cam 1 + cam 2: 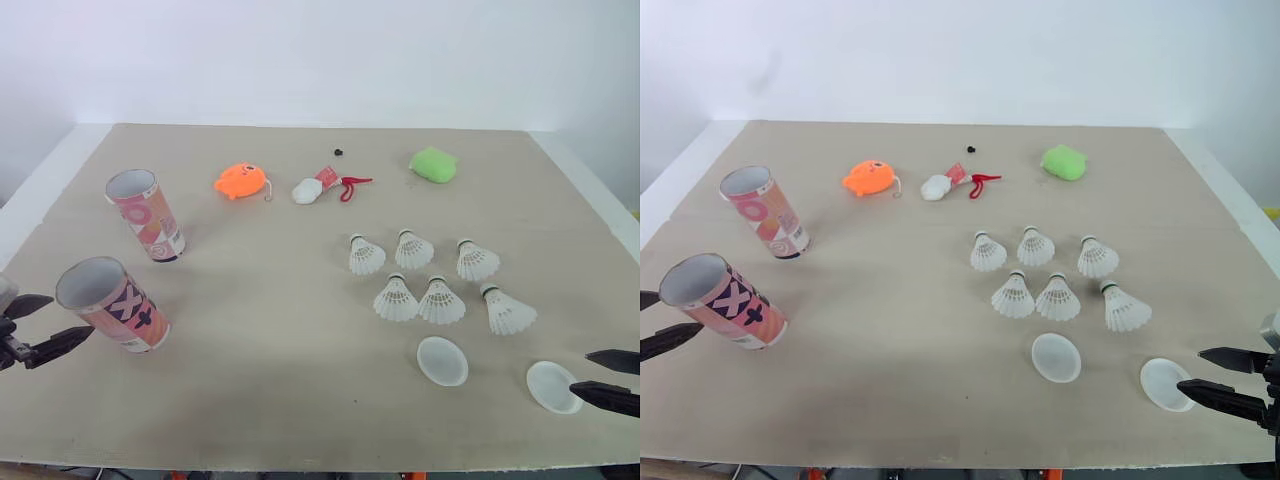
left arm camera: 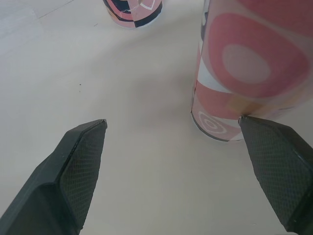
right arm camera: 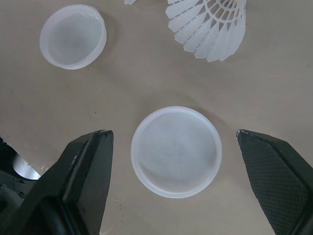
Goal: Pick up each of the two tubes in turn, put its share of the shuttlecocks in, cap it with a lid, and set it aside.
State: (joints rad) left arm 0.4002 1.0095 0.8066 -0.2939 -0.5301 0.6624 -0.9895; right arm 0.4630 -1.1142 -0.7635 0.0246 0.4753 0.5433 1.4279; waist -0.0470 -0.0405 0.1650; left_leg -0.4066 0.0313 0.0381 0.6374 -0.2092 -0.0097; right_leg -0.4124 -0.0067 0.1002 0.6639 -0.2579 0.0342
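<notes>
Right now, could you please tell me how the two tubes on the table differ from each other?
The near tube shows dark X and plus marks; the far tube shows pink rings. The near tube stands by the left gripper, toward the left edge of the table; the far tube stands farther back. Both are upright, pink and uncapped.

Cropped or unidentifiable
Both tubes are cut by the frame edge in the left wrist view; a small black item (image 1: 338,152) cannot be identified.

Orange toy (image 1: 240,181), green lump (image 1: 433,164), tan table (image 1: 280,340)
</notes>
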